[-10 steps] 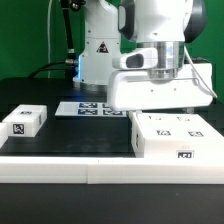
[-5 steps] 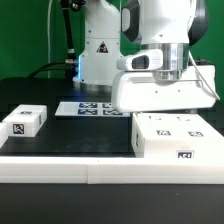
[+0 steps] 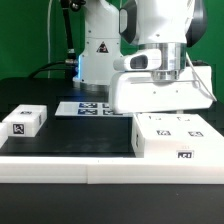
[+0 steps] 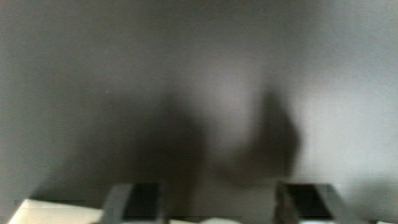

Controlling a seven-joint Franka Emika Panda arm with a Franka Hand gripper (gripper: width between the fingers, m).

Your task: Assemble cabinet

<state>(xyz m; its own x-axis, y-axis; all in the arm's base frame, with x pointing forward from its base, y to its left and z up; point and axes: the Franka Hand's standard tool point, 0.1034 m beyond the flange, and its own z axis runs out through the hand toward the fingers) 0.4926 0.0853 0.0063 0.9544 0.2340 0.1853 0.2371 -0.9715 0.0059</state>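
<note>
The arm (image 3: 160,25) hangs over the black table (image 3: 60,140), on the exterior view's right. Directly below its wrist is the gripper's white housing (image 3: 160,92). This is smooth white plastic, rectangular with rounded corners, and its broad face is plain. The block below it hides the fingertips in the exterior view.

Just below and in front lies the low cabinet block (image 3: 172,135), white and flat-topped. It carries several square black-and-white tags on top and one on its front face. Whether gripper and block touch cannot be told.

Well apart, toward the exterior view's left, lies the small cabinet block (image 3: 25,120), white, with one tag near its front corner. Further back, between the two blocks, the marker board (image 3: 92,108) lies flat with a row of tags. A white rail (image 3: 100,168) runs along the table's near edge.

Behind, the white robot base (image 3: 98,60) bears a triangular warning sticker (image 3: 100,47). The tags show block patterns too small to read.

In the wrist view the gripper (image 4: 222,203) shows two dark fingers (image 4: 134,200) standing apart before a blurred grey surface. Whether they clamp anything cannot be told.
</note>
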